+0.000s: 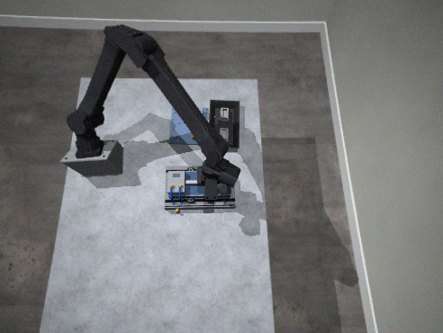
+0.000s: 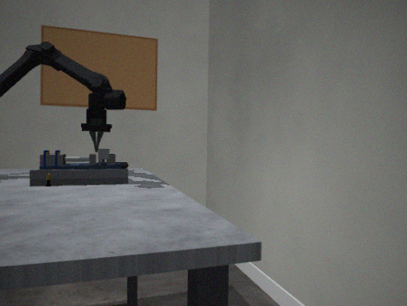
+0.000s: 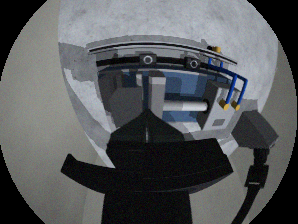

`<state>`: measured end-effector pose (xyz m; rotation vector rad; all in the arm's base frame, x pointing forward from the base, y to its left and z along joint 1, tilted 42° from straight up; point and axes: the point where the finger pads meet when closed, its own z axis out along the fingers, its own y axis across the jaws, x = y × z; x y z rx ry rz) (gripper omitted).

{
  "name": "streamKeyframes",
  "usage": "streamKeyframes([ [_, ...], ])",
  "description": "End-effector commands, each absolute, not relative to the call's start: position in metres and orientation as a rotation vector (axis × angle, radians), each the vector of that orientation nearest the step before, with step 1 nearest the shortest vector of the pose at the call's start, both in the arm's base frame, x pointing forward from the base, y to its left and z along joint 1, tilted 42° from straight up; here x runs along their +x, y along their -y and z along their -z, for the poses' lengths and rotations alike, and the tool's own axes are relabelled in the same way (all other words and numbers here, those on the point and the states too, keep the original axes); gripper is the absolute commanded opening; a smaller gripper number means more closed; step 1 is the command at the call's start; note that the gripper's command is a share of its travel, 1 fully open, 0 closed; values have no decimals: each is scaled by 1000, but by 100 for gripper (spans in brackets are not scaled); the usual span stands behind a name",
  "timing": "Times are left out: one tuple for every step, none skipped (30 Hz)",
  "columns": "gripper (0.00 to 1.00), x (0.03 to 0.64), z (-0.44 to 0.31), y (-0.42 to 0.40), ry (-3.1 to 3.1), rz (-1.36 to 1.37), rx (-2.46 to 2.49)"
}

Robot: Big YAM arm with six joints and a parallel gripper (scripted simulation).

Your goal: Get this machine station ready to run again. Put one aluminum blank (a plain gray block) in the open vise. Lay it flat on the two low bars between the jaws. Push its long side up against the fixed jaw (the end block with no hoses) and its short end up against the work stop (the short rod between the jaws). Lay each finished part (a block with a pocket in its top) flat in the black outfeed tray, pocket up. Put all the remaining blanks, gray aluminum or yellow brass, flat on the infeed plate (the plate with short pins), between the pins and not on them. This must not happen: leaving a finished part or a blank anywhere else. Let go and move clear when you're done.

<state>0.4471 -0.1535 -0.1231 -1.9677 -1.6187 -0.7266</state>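
Note:
My gripper (image 2: 96, 150) (image 3: 147, 112) is shut and empty. Its tips point down just above the vise, beside the moving jaw (image 2: 93, 159) (image 3: 157, 94). A plain gray block (image 2: 103, 154) (image 3: 128, 103) sits on the fixed-jaw side of the vise and rises above both jaws, so it does not look seated low. Its contact with the bars, fixed jaw and work stop is hidden. Two pocketed parts (image 1: 224, 112) (image 1: 223, 134) lie pocket up in the black outfeed tray (image 1: 236, 128). The blue infeed plate (image 1: 176, 136) is partly hidden by the arm; a small yellow piece (image 1: 194, 138) shows near its edge.
The hose block (image 1: 176, 177) (image 3: 215, 111) with blue hoses is at the vise's other end, joined to the moving jaw by a pale rod (image 3: 185, 106). A rail (image 1: 200, 207) runs along the vise's front. The arm spans over the infeed plate and tray side.

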Motion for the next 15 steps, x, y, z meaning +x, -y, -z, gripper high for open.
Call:
streamKeyframes([
  [0, 463, 125, 153, 1630, 725, -1959],
  [0, 464, 125, 153, 1630, 725, -1959],
  [0, 464, 125, 153, 1630, 725, -1959],
  [0, 465, 125, 153, 1630, 725, -1959],
  [0, 465, 125, 153, 1630, 725, -1959],
  [0, 465, 125, 153, 1630, 725, -1959],
  [0, 466, 125, 153, 1631, 726, -1959],
  [0, 466, 125, 153, 1631, 726, -1959],
  [0, 467, 125, 153, 1632, 727, -1959],
  [0, 467, 125, 153, 1632, 727, -1960],
  [0, 467, 125, 153, 1632, 727, -1960],
  [0, 467, 125, 153, 1632, 727, -1960],
  [0, 468, 125, 153, 1633, 728, -1960],
  [0, 468, 125, 153, 1634, 728, -1960],
  [0, 468, 125, 154, 1634, 729, -1960],
])
